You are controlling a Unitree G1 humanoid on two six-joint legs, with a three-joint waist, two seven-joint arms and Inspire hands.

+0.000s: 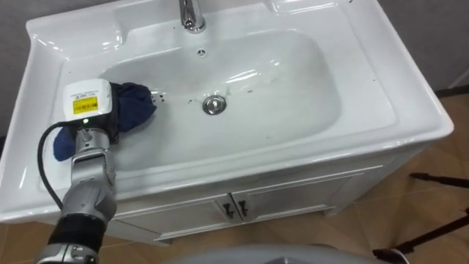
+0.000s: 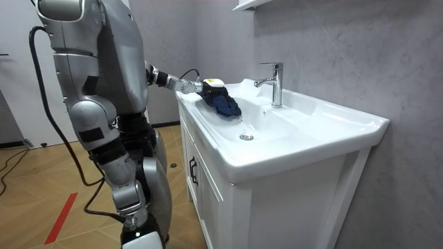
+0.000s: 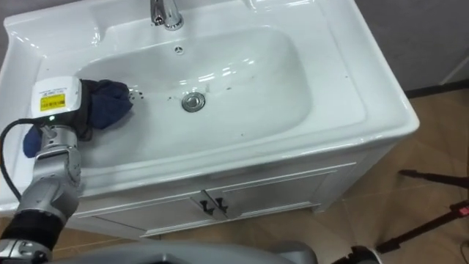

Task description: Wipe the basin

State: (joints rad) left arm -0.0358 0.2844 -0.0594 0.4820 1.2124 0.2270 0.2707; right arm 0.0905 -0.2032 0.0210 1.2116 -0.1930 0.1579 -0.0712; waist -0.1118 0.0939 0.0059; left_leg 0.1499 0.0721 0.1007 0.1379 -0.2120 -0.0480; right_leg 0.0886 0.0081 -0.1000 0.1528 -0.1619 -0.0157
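— Where is your cloth?
— Your blue cloth [image 1: 138, 106] sits bunched on the left slope of the basin [image 1: 308, 88], under your left hand [image 1: 89, 110], left of the drain [image 1: 213, 105].
— And the fingers?
— You cannot tell; they are buried in the cloth. A blue end shows by the wrist. You stand at the cabinet [image 1: 242, 209], facing the tap [image 1: 192, 15].
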